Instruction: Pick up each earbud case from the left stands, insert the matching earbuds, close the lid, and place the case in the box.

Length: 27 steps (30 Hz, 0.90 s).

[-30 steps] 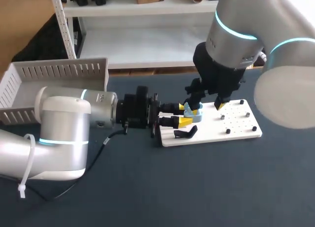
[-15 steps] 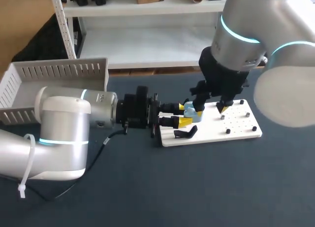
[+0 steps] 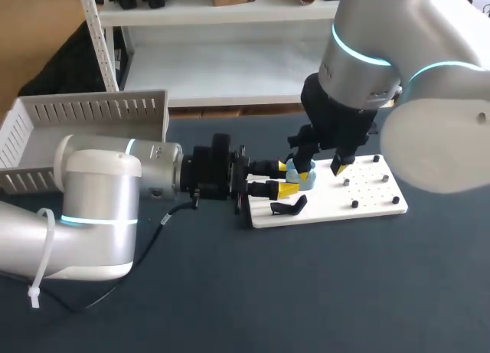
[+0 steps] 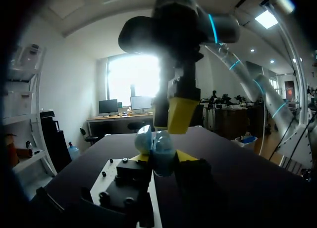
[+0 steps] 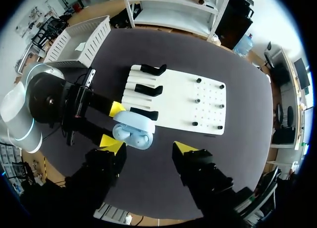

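A light blue earbud case [image 3: 302, 178] hangs just above the left end of the white board [image 3: 367, 200]. My left gripper [image 3: 289, 180] is shut on it from the side, one yellow tip on each flank. In the left wrist view the case [image 4: 159, 148] sits between the fingers with its lid raised. My right gripper [image 5: 148, 148] hovers open above and a little to the right of the case [image 5: 132, 129], one finger over it and the other clear to its right. One of the right gripper's yellow fingertips [image 4: 181, 114] shows directly over the case.
Three black stands [image 5: 148, 90] line the board's left end, and small black pegs [image 5: 208, 100] dot its right half. A white slotted box [image 3: 92, 116] stands at the back left. A black cable [image 3: 164, 219] trails from my left wrist across the dark table.
My right gripper swayed slightly to the right, then came back toward the case, with its fingers a little closer together. My left arm and the case have not moved.
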Tool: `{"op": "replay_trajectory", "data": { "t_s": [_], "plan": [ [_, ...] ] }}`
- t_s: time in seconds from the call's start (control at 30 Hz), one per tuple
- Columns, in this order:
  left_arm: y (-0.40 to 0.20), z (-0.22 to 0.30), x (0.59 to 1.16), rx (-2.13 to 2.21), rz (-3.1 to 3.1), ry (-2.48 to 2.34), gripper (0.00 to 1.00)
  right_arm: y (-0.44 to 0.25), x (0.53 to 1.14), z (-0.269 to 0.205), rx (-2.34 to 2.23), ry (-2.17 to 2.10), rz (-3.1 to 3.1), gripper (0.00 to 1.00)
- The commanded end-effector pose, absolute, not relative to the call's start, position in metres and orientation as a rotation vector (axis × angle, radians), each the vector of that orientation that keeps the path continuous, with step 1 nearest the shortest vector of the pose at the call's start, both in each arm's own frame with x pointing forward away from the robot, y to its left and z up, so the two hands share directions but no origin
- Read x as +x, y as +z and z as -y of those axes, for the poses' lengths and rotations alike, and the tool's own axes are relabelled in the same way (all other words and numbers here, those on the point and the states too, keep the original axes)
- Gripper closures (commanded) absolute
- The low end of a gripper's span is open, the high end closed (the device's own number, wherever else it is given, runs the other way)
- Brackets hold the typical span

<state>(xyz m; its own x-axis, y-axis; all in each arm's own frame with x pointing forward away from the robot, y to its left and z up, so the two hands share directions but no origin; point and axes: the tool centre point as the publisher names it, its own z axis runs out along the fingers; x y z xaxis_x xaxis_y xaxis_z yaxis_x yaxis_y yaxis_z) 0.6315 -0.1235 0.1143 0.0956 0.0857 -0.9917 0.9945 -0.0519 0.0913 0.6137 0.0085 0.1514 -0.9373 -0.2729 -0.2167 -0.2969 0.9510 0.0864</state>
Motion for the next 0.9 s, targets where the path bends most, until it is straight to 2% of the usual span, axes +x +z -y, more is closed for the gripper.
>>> {"op": "replay_trajectory", "data": {
  "t_s": [0.03, 0.13, 0.2, 0.27, 0.37, 0.67, 0.9],
  "plan": [
    [0.113, 0.123, 0.632, 1.351, -1.175, -1.133, 1.00, 0.156, 0.613, -0.008, -0.426, 0.171, -2.893, 0.38],
    [0.113, 0.123, 0.632, 1.351, -1.175, -1.133, 1.00, 0.166, 0.614, -0.006, -0.402, 0.177, -2.866, 0.33],
    [0.113, 0.123, 0.632, 1.351, -1.175, -1.133, 1.00, 0.173, 0.616, -0.005, -0.358, 0.194, -2.832, 0.23],
    [0.113, 0.123, 0.632, 1.351, -1.175, -1.133, 1.00, 0.179, 0.621, -0.005, -0.308, 0.197, -2.802, 0.17],
    [0.113, 0.123, 0.632, 1.351, -1.175, -1.133, 1.00, 0.183, 0.631, -0.006, -0.252, 0.211, -2.778, 0.00],
    [0.113, 0.123, 0.632, 1.351, -1.175, -1.133, 1.00, 0.167, 0.664, 0.002, -0.106, 0.199, -2.831, 0.00],
    [0.113, 0.123, 0.632, 1.351, -1.175, -1.133, 1.00, 0.159, 0.668, 0.009, -0.082, 0.169, -2.861, 0.00]
  ]
}}
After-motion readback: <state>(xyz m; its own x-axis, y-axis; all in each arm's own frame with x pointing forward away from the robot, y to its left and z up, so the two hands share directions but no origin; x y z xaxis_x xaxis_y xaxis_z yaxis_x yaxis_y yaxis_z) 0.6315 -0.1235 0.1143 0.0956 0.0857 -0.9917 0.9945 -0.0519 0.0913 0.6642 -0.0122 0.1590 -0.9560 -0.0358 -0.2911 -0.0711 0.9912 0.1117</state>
